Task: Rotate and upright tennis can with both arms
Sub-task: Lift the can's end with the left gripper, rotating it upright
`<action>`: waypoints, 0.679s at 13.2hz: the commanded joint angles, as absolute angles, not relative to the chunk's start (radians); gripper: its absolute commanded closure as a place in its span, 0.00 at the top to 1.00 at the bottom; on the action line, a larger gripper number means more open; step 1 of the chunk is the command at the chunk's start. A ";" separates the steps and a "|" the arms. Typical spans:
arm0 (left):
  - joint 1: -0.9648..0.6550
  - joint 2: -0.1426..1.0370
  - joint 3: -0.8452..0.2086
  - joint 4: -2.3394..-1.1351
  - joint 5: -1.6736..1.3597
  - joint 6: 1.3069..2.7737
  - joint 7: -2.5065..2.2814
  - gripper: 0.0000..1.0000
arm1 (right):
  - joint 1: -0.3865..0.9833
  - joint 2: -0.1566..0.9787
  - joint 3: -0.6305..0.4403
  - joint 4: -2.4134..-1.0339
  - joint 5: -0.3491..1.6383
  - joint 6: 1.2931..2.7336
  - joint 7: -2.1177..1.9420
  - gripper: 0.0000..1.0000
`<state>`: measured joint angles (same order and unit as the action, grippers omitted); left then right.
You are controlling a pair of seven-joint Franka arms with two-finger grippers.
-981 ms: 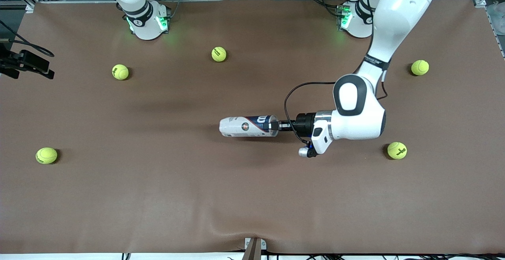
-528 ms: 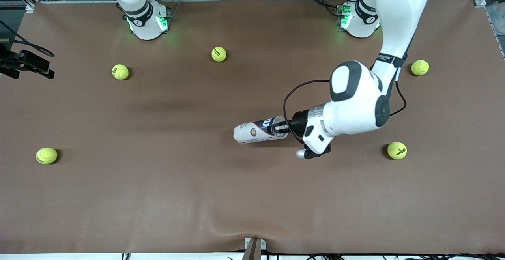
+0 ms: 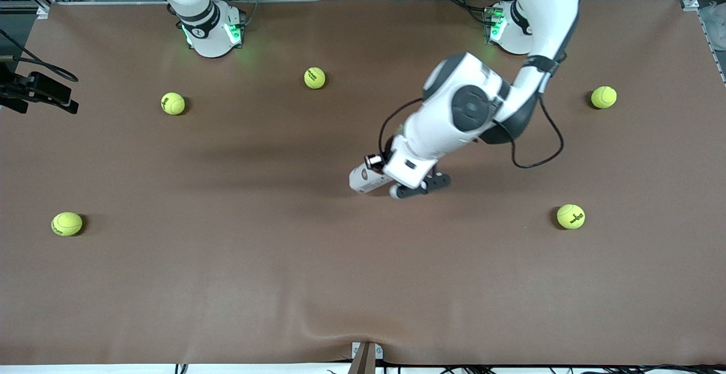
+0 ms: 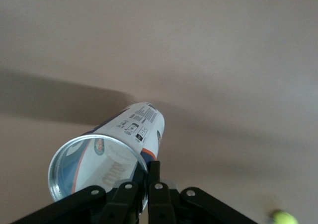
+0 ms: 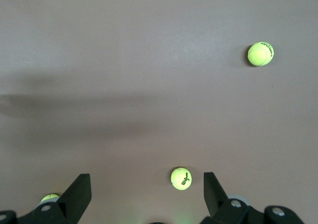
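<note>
The tennis can [image 3: 363, 181] is tilted steeply at the table's middle, mostly hidden under the left wrist; only its white closed end shows, low at the table. In the left wrist view the can [image 4: 134, 134] points away from the camera, its open silver rim [image 4: 58, 159] nearest. My left gripper [image 3: 379, 165] is shut on that rim, one finger inside the can and one outside [image 4: 147, 177]. My right gripper [image 5: 146, 194] is open and empty, high over the table at the right arm's end; it is at the left edge of the front view.
Several yellow-green tennis balls lie about the brown table [image 3: 227, 283]: two on the left arm's side and three on the right arm's side. My black right gripper is at the table's edge.
The left arm has swung up and round with the can's rim in its grip. The can has gone from lying flat to steeply tilted, open end raised. The right arm has not moved.
</note>
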<state>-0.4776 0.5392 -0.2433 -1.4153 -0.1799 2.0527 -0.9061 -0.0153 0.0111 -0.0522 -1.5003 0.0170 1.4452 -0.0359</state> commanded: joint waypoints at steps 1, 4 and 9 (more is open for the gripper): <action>-0.576 0.534 -0.224 -1.373 -0.005 1.956 -1.072 0.00 | -0.020 0.014 -0.051 -1.491 0.014 1.445 -0.043 1.00; -0.641 0.552 -0.222 -1.367 0.086 1.928 -1.161 0.00 | -0.018 0.015 -0.051 -1.491 0.015 1.447 -0.043 1.00; -0.654 0.584 -0.224 -1.367 0.123 1.930 -1.200 0.00 | -0.018 0.014 -0.051 -1.491 0.014 1.447 -0.043 1.00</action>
<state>-0.6528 0.5770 -0.2309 -1.3926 0.0907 1.9460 -1.1954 -0.0153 0.0110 -0.0525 -1.5003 0.0170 1.4459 -0.0359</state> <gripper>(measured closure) 0.952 0.000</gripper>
